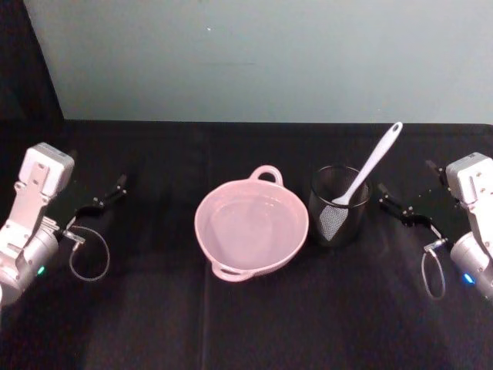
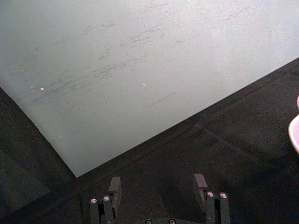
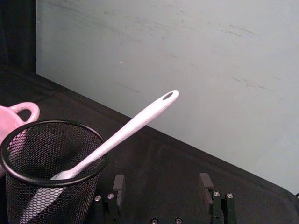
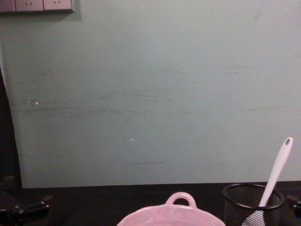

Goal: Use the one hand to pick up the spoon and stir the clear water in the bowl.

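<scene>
Slim white plastic spoon [image 1: 368,171] stands tilted in the black wire-mesh cup [image 1: 343,227], just beside the pale-pink glossy bowl [image 1: 202,231]. The black right gripper [image 1: 383,196], jaws wide and empty, sits near the cup. Risk: a sideways pull could tip the cup. The left gripper [image 1: 109,193], likewise wide, sits well apart

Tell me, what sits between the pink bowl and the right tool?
The mesh cup, holding the spoon, as the head view shows.

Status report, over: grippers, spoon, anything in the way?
Left gripper open, parked left of bowl. Right gripper open, empty, right of cup. Spoon stands in cup, handle leaning rightward. Cup wall rings spoon head.
</scene>
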Tool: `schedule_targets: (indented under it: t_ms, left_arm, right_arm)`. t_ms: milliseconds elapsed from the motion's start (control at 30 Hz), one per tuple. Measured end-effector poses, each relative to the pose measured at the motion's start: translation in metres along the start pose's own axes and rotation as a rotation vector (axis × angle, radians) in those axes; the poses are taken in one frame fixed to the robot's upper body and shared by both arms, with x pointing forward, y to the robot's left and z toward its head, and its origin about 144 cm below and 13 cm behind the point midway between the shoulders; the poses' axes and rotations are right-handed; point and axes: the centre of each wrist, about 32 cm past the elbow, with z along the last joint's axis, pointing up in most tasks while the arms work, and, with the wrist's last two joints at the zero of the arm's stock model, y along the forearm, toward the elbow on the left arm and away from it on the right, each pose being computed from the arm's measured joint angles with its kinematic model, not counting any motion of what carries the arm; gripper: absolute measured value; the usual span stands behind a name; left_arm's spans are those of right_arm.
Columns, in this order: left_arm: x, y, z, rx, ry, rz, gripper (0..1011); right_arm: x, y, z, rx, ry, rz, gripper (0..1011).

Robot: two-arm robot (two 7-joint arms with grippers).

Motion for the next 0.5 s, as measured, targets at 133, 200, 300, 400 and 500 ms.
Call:
schedule_targets:
  t_ms: [133, 200, 300, 400, 500]
  left_arm:
    - [0.0, 0.0, 0.0, 0.0, 0.0, 0.0, 1011]
    - [0.0, 0.0, 0.0, 0.0, 0.0, 0.0, 1011]
    - [0.0, 0.0, 0.0, 0.0, 0.0, 0.0, 1011]
    - [0.0, 0.0, 0.0, 0.0, 0.0, 0.0, 1011]
    - [0.0, 0.0, 0.0, 0.0, 0.0, 0.0, 1011]
  right_arm:
    - [0.0, 0.0, 0.0, 0.0, 0.0, 0.0, 1003]
    - [0.0, 0.0, 0.0, 0.0, 0.0, 0.0, 1003]
    - [0.0, 0.0, 0.0, 0.0, 0.0, 0.0, 1002]
    - [0.0, 0.0, 0.0, 0.0, 0.0, 0.0, 1003]
    - [0.0, 0.0, 0.0, 0.0, 0.0, 0.0, 1003]
